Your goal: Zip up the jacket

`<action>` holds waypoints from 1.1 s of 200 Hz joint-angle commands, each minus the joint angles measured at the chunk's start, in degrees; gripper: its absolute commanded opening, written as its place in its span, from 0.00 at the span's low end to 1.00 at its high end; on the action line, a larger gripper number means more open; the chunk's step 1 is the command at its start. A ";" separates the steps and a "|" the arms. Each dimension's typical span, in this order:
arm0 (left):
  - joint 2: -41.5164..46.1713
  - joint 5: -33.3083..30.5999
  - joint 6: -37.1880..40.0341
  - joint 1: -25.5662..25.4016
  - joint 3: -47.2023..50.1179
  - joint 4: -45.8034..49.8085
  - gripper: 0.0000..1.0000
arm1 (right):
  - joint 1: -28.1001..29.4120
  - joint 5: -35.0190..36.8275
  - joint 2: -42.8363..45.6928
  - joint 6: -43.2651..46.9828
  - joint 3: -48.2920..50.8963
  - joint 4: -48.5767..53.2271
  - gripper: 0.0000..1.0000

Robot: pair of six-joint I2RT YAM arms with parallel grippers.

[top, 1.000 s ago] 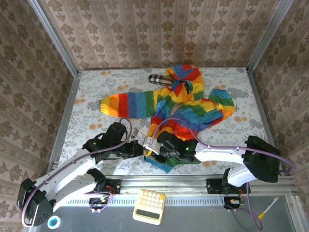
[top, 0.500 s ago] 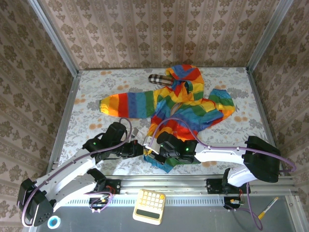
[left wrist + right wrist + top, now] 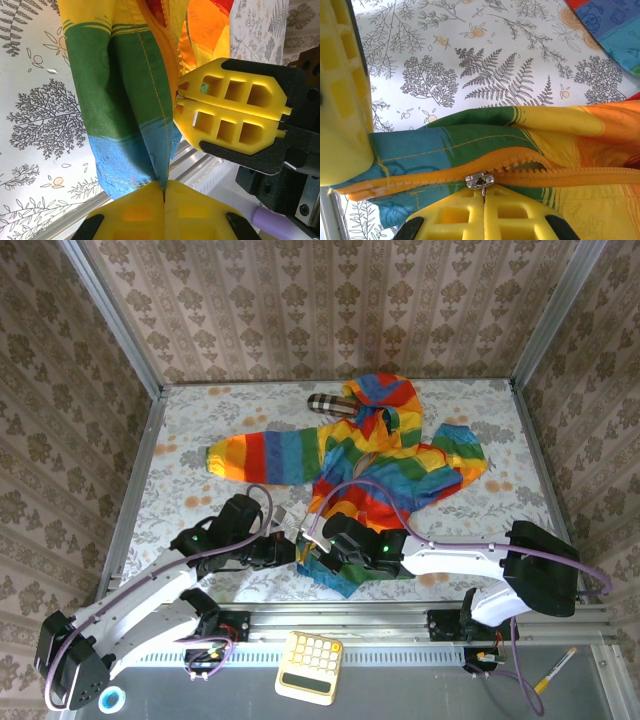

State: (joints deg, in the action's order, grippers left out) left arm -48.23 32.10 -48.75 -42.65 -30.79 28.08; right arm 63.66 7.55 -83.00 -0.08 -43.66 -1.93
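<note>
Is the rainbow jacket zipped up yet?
Not yet: on the jacket, the zipper slider sits near the bottom hem, teeth split apart beyond it.

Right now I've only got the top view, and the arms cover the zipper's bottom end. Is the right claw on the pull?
Observer: Yes, the right claw is shut on the silver pull.
Operator: And the left claw?
Observer: The left claw is shut on the jacket at its blue bottom corner.
Operator: How far is it zipped?
Observer: Barely; the pull sits near the bottom edge, and just past it the teeth are parted.
</note>
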 commanded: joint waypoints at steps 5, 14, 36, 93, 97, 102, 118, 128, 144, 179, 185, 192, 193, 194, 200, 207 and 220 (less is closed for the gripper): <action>1.15 0.21 1.94 0.17 -0.15 4.54 0.00 | -0.25 5.73 -0.84 -1.07 -2.07 2.77 0.00; 1.26 -0.34 2.16 0.15 -0.32 5.32 0.00 | -0.29 6.30 -0.85 -0.91 -2.54 3.39 0.00; 1.97 -1.34 2.22 0.16 -0.07 6.40 0.00 | -0.54 7.46 -0.69 -0.47 -3.27 4.25 0.00; 3.80 -3.54 2.46 0.11 0.98 9.98 0.00 | -3.48 8.46 -0.41 0.05 -4.67 6.12 0.00; 3.88 -3.62 2.37 0.11 1.13 9.98 0.00 | -3.73 8.49 -0.45 0.14 -4.75 6.23 0.00; 4.08 -3.75 2.27 0.06 1.31 9.96 0.00 | -3.95 8.40 -0.46 0.29 -4.92 6.32 0.00; 4.59 -3.99 2.08 0.09 1.84 10.06 0.00 | -4.82 8.44 -0.51 0.68 -5.29 6.49 0.00; 4.83 -4.15 1.99 0.03 2.12 10.20 0.00 | -5.40 8.35 -0.49 0.69 -5.47 6.60 0.00; 5.31 -4.32 1.84 0.00 2.60 10.56 0.00 | -6.29 8.21 -0.57 0.82 -5.65 6.85 0.00; 6.26 -4.77 1.56 -0.02 3.32 11.28 0.00 | -7.96 8.07 -0.49 1.00 -6.00 6.94 0.00; 6.40 -4.85 1.55 -0.05 3.45 11.35 0.00 | -8.23 8.01 -0.56 1.04 -6.08 6.92 0.00; 6.54 -4.92 1.51 -0.05 3.62 11.37 0.00 | -8.57 7.98 -0.58 1.13 -6.24 6.87 0.00; 6.56 -4.93 1.49 -0.06 3.67 11.38 0.00 | -8.60 7.95 -0.58 1.17 -6.25 6.86 0.00; 6.56 -4.93 1.48 -0.02 3.69 11.38 0.00 | -8.62 7.93 -0.58 1.20 -6.26 6.86 0.00; 6.58 -4.94 1.39 -0.02 3.84 11.32 0.00 | -8.93 7.93 -0.76 1.30 -6.41 6.92 0.00; 6.61 -5.03 1.33 0.00 4.02 11.30 0.00 | -9.27 7.97 -0.76 1.39 -6.64 6.92 0.00; 6.58 -5.03 1.29 -0.01 4.24 11.25 0.00 | -9.97 7.84 -0.85 1.46 -7.17 7.23 0.00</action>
State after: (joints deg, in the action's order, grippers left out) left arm -42.24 26.94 -47.53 -42.65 -28.01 33.58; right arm 55.90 10.57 -83.35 0.43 -48.21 4.67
